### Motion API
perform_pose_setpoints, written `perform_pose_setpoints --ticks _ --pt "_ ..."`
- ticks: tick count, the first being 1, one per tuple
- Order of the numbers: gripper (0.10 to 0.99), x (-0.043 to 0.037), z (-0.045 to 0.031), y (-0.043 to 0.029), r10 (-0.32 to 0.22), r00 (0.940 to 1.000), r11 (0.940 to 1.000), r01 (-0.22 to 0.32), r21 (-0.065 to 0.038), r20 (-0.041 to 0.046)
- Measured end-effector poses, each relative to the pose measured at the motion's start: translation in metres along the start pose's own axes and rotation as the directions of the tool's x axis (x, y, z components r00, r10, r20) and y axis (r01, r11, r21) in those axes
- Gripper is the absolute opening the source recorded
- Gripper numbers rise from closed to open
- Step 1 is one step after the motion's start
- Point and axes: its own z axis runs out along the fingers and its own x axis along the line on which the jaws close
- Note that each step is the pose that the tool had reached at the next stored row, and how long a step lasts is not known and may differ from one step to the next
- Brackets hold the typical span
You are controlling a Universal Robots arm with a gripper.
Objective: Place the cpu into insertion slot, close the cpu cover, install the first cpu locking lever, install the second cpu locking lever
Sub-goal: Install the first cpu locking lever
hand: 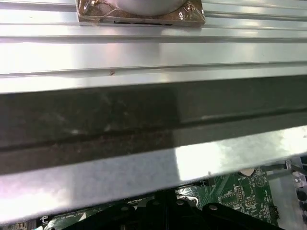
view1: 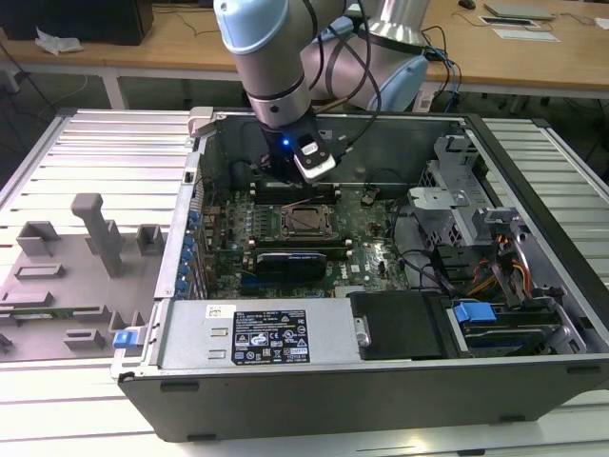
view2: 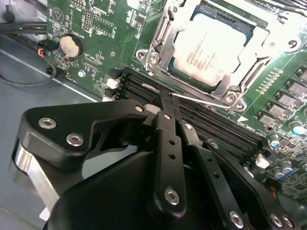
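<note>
One closed tool (view2: pixel 160 97) over black memory slots (view2: pixel 213 128), tip beside thin locking lever (view2: pixel 201 100), cpu (view2: pixel 211 48) seated under cover (view2: pixel 162 40)

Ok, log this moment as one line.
cpu: seated under cover | cover: closed | gripper: shut, tip beside lever end | lever latched: cannot tell

The arm (view1: pixel 276 67) consists of rounded pale blue-grey joint housings and silver tube sections, with black cables (view1: pixel 321 52) looped along it. Its black wrist collar (view1: pixel 284 133) carries a small blue light (view1: pixel 284 144) and a white-and-black camera module (view1: pixel 314 160). The gripper (view2: pixel 160 101) is matte black, its linkage bars studded with silver socket-head screws (view2: pixel 171 195).
</note>
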Motion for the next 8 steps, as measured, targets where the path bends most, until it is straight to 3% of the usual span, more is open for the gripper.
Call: perform_pose_setpoints --ticks 2,8 --pt "0.106 0.0006 0.0008 -0.0001 -0.002 1.0000 1.0000 0.002 0.001 0.0075" --pt "0.106 0.0038 0.0048 -0.0012 0.016 0.9997 0.9999 -0.016 0.007 0.0187"
